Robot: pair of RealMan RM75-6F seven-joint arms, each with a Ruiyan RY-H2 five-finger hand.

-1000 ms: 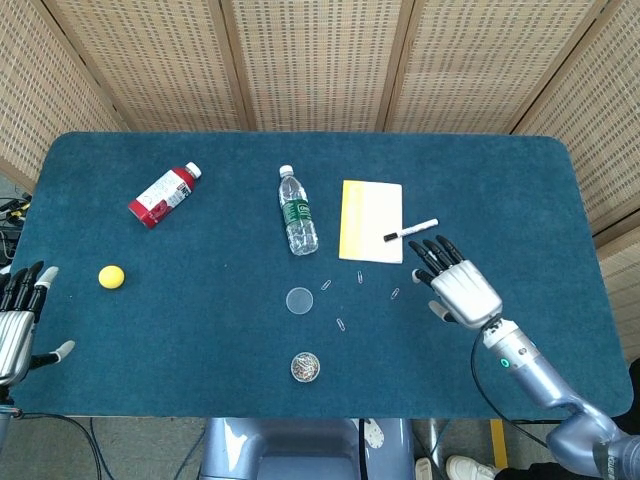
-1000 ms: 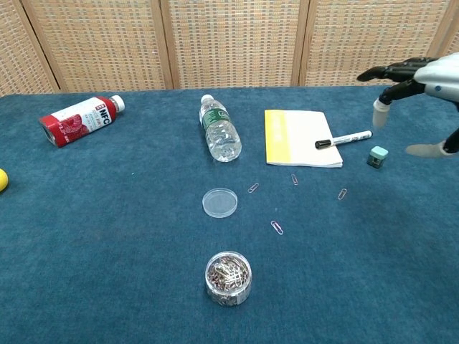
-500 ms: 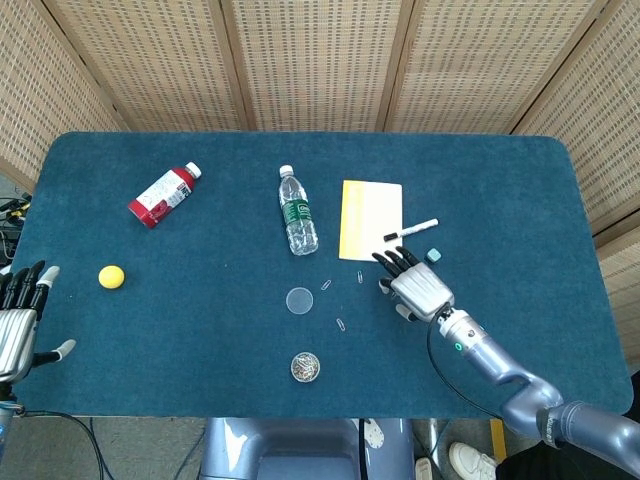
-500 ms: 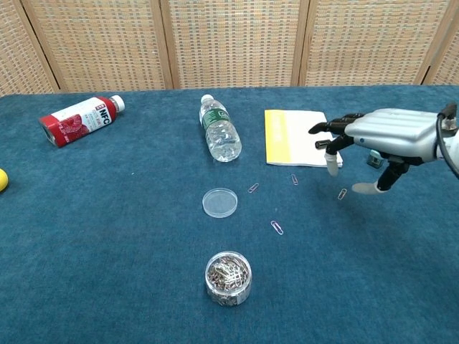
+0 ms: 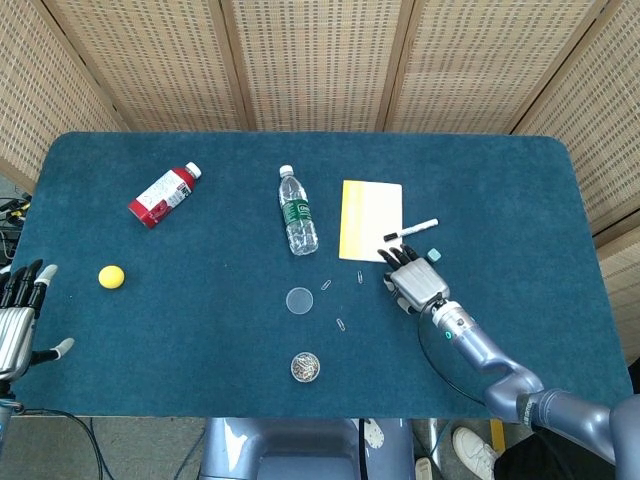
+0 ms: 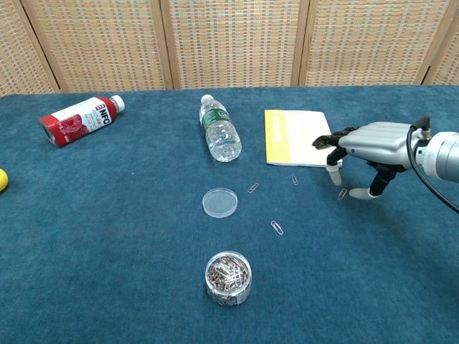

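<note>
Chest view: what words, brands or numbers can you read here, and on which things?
"NFC": on the white label of the red juice bottle lying on its side.
Water bottle: green label, its print too small to read.
Marker: no print legible.
Yellow notepad: no writing shows.

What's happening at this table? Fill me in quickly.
The right hand hovers low over the blue table, fingers spread above a loose paper clip near the yellow notepad and marker. It holds nothing. More clips lie scattered near a clear lid and an open jar of clips. The left hand is held open above the table's edge, near a yellow ball.
</note>
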